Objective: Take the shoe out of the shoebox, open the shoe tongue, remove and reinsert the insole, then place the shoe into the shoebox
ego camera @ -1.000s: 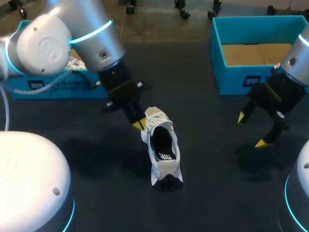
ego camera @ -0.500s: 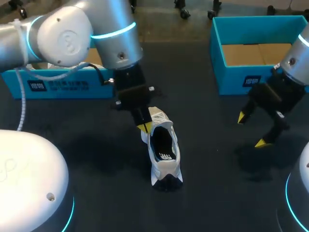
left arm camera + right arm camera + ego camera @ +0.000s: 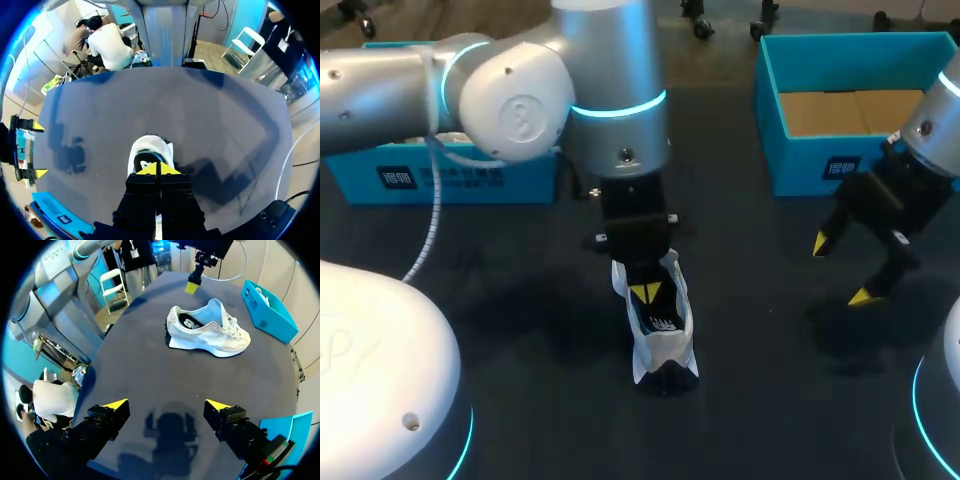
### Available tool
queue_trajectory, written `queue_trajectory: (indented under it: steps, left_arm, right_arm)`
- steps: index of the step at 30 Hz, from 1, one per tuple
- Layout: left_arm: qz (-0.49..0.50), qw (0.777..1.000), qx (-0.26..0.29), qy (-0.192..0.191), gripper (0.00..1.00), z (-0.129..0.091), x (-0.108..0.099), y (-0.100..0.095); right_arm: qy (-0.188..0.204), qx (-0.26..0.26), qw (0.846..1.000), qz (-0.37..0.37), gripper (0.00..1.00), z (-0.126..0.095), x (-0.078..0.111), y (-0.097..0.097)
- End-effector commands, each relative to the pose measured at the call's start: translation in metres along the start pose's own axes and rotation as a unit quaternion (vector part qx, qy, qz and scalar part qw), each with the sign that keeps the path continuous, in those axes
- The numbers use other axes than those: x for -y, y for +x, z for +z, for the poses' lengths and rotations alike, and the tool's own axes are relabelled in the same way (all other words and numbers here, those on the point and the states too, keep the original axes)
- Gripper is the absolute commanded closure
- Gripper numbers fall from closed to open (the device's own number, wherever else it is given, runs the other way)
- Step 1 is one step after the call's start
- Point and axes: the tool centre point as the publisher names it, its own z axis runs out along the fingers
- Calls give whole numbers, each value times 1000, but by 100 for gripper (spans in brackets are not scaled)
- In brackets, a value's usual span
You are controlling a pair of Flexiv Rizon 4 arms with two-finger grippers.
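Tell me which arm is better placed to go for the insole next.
Probably left. The left gripper hangs right over the opening of the shoe, fingers together; the right gripper sits open off to the side by the shoebox.

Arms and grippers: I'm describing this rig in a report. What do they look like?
Both the left arm and right arm are silver-grey tubes with rounded joints and glowing cyan rings. A grey coiled cable runs along the left one. The left gripper and right gripper are black and boxy, each with two yellow-tipped fingers.
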Motion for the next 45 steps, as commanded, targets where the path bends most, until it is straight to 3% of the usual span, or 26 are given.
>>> queue_trajectory:
  steps: [1,11,16,22,29,38,45]
  left_arm:
    - [1,1000,-13,5,100,1,-7,-5]
    - [1,1000,-13,5,100,1,-7,-5]
    - [21,999,-17,-22,100,19,-15,-10]
    - [31,999,-28,-8,100,41,-21,-14]
    - [59,997,-42,25,100,51,-19,-13]
    - [59,997,-42,25,100,51,-19,-13]
    - [66,997,-25,31,100,65,-7,1]
  right_arm:
    - [1,0,1000,0,0,0,0,0]
    - [1,0,1000,0,0,0,0,0]
    - [1,0,1000,0,0,0,0,0]
    - [1,0,1000,0,0,0,0,0]
    - [1,0,1000,0,0,0,0,0]
    - [1,0,1000,0,0,0,0,0]
    - [1,0,1000,0,0,0,0,0]
